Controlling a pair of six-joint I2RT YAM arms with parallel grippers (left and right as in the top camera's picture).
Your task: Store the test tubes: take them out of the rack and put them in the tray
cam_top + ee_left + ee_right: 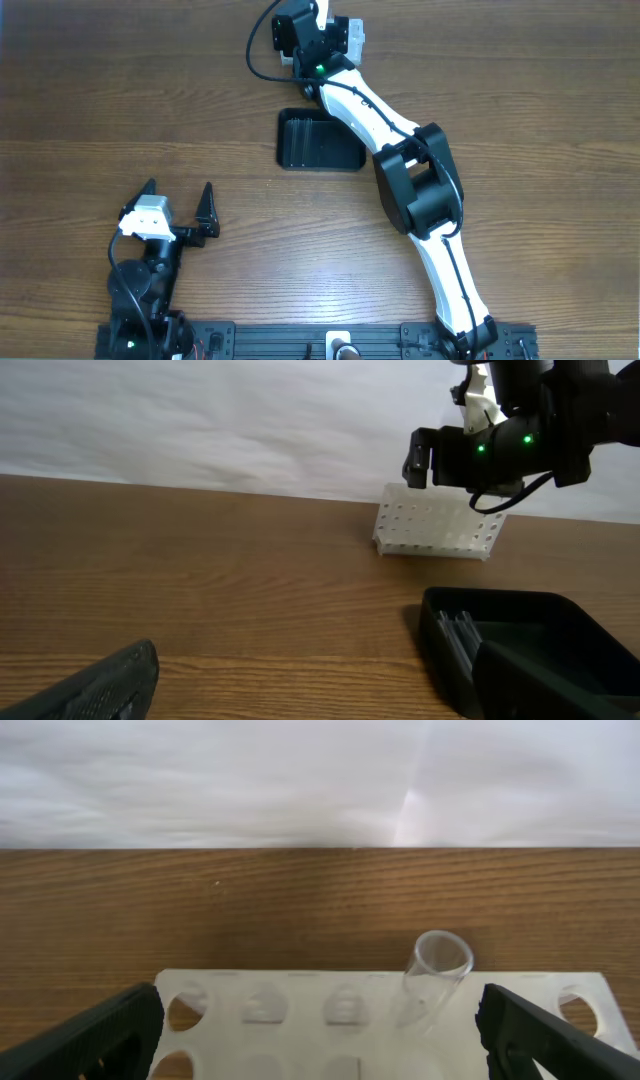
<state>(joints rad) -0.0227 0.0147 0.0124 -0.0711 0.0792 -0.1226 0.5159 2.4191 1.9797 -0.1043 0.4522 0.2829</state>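
My right hand [320,1016] is over the white rack [300,1020] at the far side of the surface [120,90], near the pale wall. Its two fingers [95,1038] are spread wide and straddle the rack, gripping nothing. Between them stands one clear test tube [436,976], seated in a hole of the rack's far row. Its long axis is close to upright but leans a little, with the open mouth pointing up and the lower end down in the hole. The tube is nearer one finger than the other, and I see no contact with either.

The black tray [345,160] lies on the surface just on the near side of the rack, between the rack and my arms' bases. A few clear test tubes lie on its floor.

My left hand [180,200] hovers by its own base, well apart from both tray and rack. Its fingers are parted and hold nothing, pointing toward the far side of the surface.
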